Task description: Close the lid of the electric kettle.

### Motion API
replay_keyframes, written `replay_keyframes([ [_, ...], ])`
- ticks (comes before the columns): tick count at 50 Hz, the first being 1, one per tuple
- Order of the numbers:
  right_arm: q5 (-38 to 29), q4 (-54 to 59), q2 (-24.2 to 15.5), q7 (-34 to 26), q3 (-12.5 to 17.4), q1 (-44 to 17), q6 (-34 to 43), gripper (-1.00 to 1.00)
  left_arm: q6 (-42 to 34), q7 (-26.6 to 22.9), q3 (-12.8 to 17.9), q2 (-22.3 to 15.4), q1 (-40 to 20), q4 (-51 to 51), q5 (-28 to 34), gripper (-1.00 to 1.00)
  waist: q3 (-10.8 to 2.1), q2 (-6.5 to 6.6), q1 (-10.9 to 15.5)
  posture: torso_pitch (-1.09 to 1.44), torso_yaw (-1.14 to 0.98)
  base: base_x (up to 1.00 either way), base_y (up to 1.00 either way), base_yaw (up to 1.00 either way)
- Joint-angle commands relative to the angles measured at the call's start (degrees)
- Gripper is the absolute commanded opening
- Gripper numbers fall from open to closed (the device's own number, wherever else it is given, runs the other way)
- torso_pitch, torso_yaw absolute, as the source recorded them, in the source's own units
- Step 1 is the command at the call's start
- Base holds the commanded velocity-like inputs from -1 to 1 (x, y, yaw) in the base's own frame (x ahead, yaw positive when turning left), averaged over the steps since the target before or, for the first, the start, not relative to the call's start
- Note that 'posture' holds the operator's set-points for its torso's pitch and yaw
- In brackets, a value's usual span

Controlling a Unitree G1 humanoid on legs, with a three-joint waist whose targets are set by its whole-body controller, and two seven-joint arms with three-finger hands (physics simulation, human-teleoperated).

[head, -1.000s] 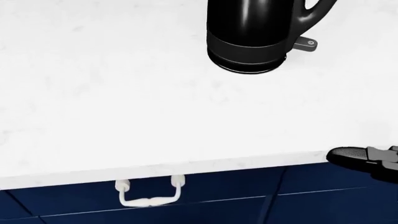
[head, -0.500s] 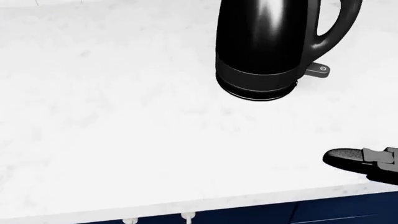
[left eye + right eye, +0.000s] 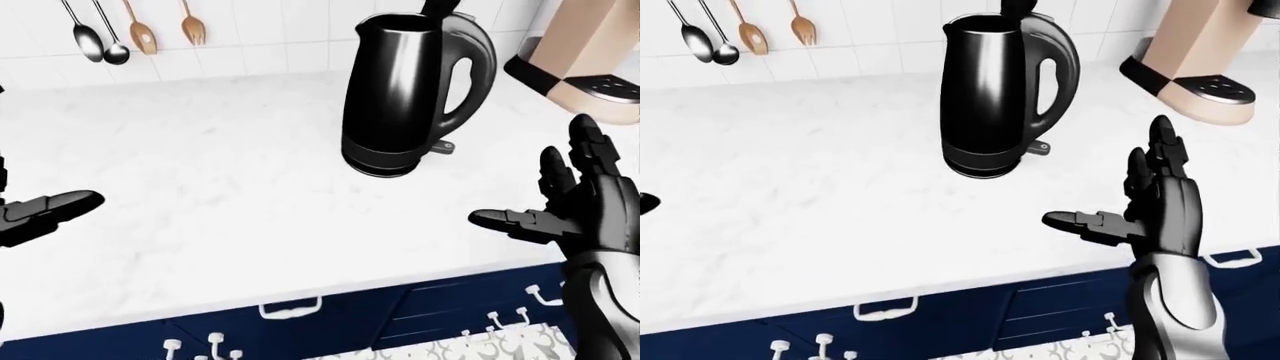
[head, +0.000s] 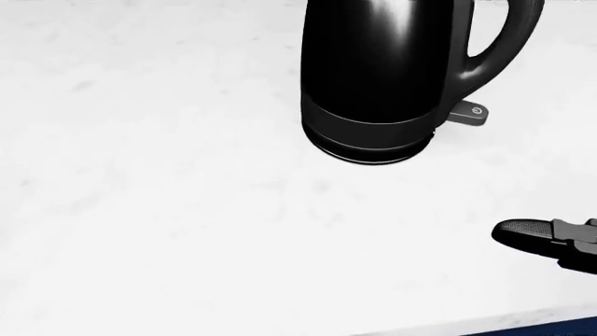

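Observation:
A black electric kettle [image 3: 405, 94] stands on the white counter [image 3: 200, 172], handle to the right. Its lid [image 3: 438, 7] stands up open above the rim, cut off by the top edge. The head view shows only its body, part of the handle and the grey switch [image 4: 469, 113]. My right hand [image 3: 560, 206] is open, fingers spread, below and right of the kettle, apart from it; it also shows in the right-eye view [image 3: 1140, 202]. My left hand [image 3: 40, 214] is open at the left edge, far from the kettle.
A beige coffee machine [image 3: 585, 56] stands right of the kettle. Spoons and wooden utensils [image 3: 125, 30] hang on the tiled wall at top left. Dark blue drawers with white handles [image 3: 290, 307] run below the counter edge.
The camera has moved closer: the counter edge and drawer handle slid down out of the head view, and the kettle grew larger. My right thumb stays at the lower right.

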State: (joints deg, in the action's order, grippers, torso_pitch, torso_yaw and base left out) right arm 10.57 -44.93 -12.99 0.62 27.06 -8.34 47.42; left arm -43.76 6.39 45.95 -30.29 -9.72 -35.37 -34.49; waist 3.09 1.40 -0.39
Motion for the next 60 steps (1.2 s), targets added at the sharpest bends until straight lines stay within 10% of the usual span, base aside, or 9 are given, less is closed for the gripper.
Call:
replay_keyframes([
  [1,0.03,-1.84,-0.65,0.05,0.3,-0.96,-1.74,1.0,1.67,-0.18,0.57,-1.23,-0.89,-1.55,0.36,1.0,-0.92,0.21,-0.04,0.0,0.0,0.0,0.0,0.0],
  [24,-0.16,-1.74,-0.62,0.06,0.12,-1.02,-1.87,1.0,2.06,-4.09,0.23,-0.28,-0.91,-2.28,6.03,1.0,-1.53,-0.26,0.62,-0.03,0.0,0.0,0.0,0.0],
  [60,-0.19,-1.92,-0.63,-0.09,0.12,-0.99,-1.89,1.0,1.89,-4.91,-0.43,0.12,-1.33,-2.24,8.41,1.0,-17.33,0.49,0.47,-0.39,0.0,0.0,0.0,0.0],
])
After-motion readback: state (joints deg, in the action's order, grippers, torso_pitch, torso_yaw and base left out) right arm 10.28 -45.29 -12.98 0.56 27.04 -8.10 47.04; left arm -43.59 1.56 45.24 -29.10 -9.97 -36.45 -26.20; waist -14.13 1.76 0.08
